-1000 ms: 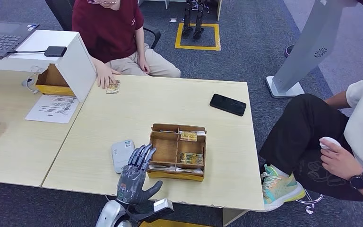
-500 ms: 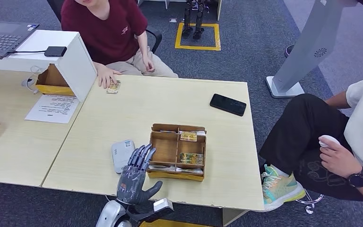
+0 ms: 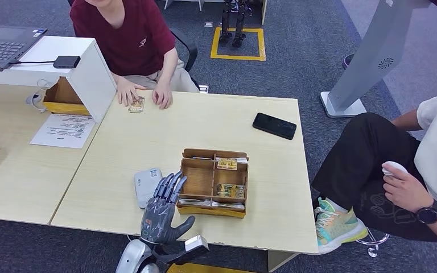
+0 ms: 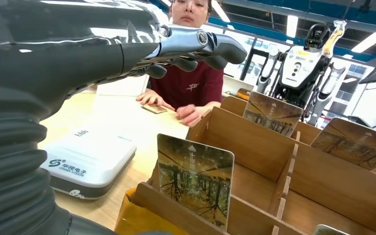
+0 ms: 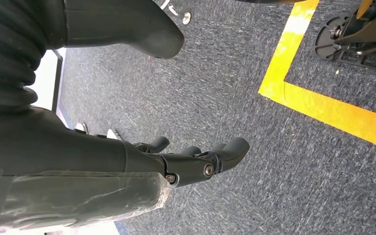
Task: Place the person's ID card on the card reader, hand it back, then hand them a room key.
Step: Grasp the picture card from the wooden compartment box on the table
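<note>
We see the left hand (image 4: 196, 46) reaching empty over a pale table (image 4: 115, 110) — a white card reader (image 4: 90, 161) beside a wooden box (image 4: 254, 147) of upright cards (image 4: 196, 178). Beyond, a person's hands (image 4: 188, 113) rest by a card (image 4: 154, 108).

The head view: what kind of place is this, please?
Probably a robotics lab staged as a hotel check-in desk: a white card reader beside a wooden box of key cards, and another humanoid robot standing behind the person.
</note>
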Available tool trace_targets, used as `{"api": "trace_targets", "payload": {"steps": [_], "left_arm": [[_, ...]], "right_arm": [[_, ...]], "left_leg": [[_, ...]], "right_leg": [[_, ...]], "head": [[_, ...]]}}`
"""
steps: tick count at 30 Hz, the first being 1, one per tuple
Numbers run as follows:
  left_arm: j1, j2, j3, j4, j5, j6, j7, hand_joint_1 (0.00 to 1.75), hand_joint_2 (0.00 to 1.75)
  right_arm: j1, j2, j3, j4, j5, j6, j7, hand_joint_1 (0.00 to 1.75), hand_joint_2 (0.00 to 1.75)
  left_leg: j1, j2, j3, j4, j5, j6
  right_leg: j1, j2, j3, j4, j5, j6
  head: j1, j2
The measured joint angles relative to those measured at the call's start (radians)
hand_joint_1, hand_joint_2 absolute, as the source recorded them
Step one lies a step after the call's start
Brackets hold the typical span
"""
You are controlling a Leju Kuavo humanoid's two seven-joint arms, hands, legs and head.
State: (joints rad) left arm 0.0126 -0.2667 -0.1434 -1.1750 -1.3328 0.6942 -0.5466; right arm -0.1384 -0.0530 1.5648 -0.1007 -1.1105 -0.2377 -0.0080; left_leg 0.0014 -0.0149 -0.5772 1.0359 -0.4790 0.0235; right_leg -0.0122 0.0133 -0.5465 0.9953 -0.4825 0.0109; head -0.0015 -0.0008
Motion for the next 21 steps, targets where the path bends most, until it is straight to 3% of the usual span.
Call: {"api": "trace_targets", "payload": {"steps": [17, 18, 21], "left_arm": [[-0.009, -0.001, 0.000, 0.007, 0.007, 0.000, 0.004, 0.00, 1.75], [-0.011, -0.001, 0.000, 0.008, 0.011, 0.000, 0.007, 0.24, 1.75], [-0.016, 0.000, 0.000, 0.013, 0.018, 0.000, 0.016, 1.54, 1.75]], "right_arm": [[0.000, 0.000, 0.000, 0.000, 0.001, 0.000, 0.003, 0.00, 1.75], [0.000, 0.000, 0.000, 0.000, 0.001, 0.000, 0.003, 0.00, 1.75], [0.000, 0.000, 0.000, 0.000, 0.001, 0.000, 0.003, 0.00, 1.75]], "left_leg": [[0.000, 0.000, 0.000, 0.000, 0.000, 0.000], [0.000, 0.000, 0.000, 0.000, 0.000, 0.000], [0.000, 0.000, 0.000, 0.000, 0.000, 0.000]], "right_leg": [[0.000, 0.000, 0.000, 0.000, 0.000, 0.000], [0.000, 0.000, 0.000, 0.000, 0.000, 0.000], [0.000, 0.000, 0.000, 0.000, 0.000, 0.000]], "head": [[0.000, 0.000], [0.000, 0.000], [0.000, 0.000]]}}
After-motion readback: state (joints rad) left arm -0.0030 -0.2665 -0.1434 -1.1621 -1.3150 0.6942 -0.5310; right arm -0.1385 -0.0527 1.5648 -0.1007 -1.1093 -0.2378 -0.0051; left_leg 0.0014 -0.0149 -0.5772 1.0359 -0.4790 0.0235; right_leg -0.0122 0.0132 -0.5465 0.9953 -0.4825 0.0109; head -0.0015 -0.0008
